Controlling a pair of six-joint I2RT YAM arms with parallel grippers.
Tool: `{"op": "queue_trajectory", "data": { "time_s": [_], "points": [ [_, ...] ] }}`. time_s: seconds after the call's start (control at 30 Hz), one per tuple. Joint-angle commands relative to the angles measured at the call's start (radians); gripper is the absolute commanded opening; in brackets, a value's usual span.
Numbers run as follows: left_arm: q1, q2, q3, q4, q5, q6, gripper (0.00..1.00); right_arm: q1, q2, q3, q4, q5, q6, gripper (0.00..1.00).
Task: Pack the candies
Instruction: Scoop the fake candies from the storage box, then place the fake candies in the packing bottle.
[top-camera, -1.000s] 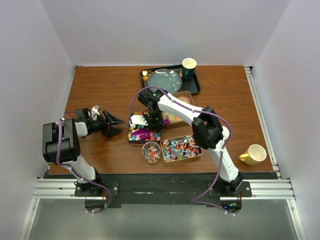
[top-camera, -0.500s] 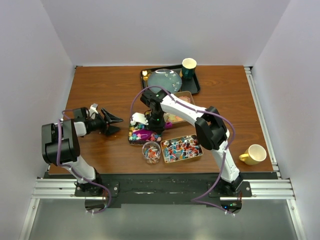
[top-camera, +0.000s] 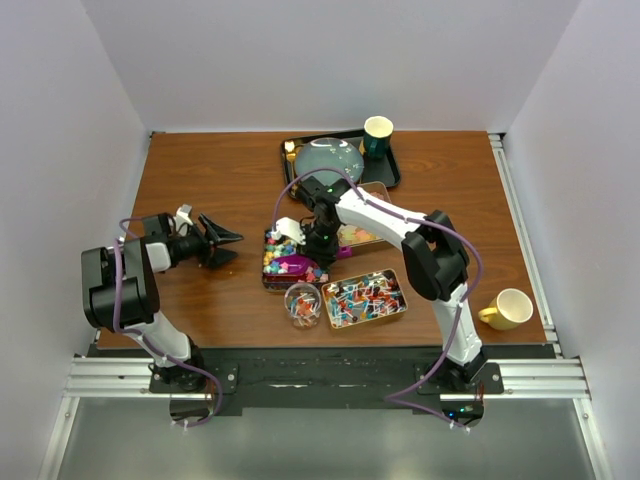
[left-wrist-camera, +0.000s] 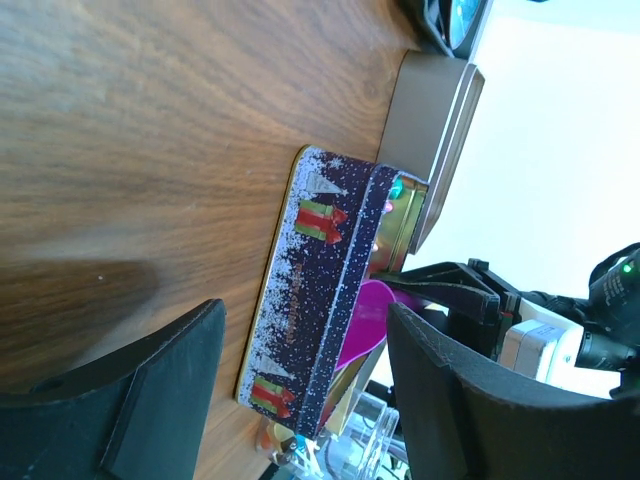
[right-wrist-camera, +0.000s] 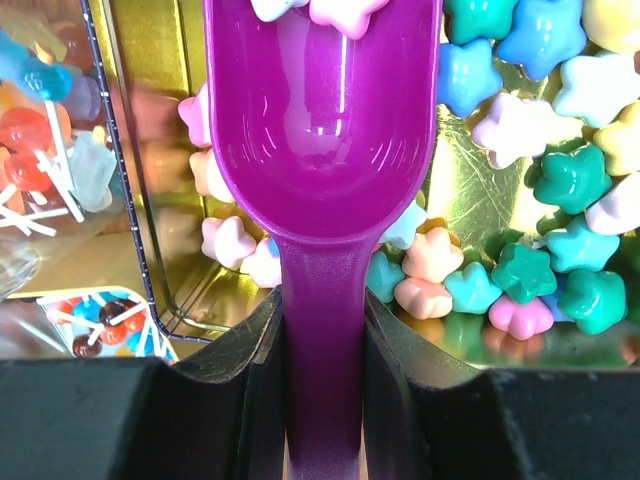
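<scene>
In the gold-lined rectangular tin (right-wrist-camera: 165, 100) lie loose pastel star-shaped candies (right-wrist-camera: 560, 175), blue, teal, pink and cream; two pale ones sit in the purple plastic scoop (right-wrist-camera: 325, 120). Red-blue-white lollipops lie heaped just front-right, pale yellow-pink gummies (top-camera: 352, 236) just behind.

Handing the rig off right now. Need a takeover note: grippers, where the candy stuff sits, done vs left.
Left gripper: open, empty, hovering left of the tins.
Right gripper: shut on the handle of the purple scoop. The bowl is in the blue Christmas tin among the star candies, nearly empty, with a couple of sweets at its lip.
Lollipops are in the near tin, gummies in the tin behind it. The clear cup holds a few sweets.
Done: scoop gripped and in the tin.
Left: load the scoop and transfer. The destination is not obvious from these views.
</scene>
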Motion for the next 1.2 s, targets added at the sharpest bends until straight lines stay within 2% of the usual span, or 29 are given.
{"op": "queue_trajectory", "data": {
  "time_s": [0.0,0.33,0.73,1.0,1.17],
  "points": [
    [0.019,-0.029,0.035,0.010,0.024,0.032,0.70,-0.008,-0.064,-0.015,0.068,-0.038,0.060,0.00],
    [0.032,-0.031,0.037,0.000,0.016,0.054,0.70,-0.031,-0.187,-0.185,0.251,-0.033,0.124,0.00],
    [0.043,-0.039,0.030,0.004,0.013,0.055,0.70,-0.059,-0.251,-0.255,0.289,-0.030,0.131,0.00],
    [0.042,-0.025,0.038,0.028,0.010,0.040,0.70,-0.076,-0.397,-0.272,0.236,-0.066,0.072,0.00],
    [0.043,-0.034,0.029,0.039,0.006,0.035,0.70,-0.073,-0.516,-0.332,0.138,-0.038,-0.013,0.00]
  ]
}}
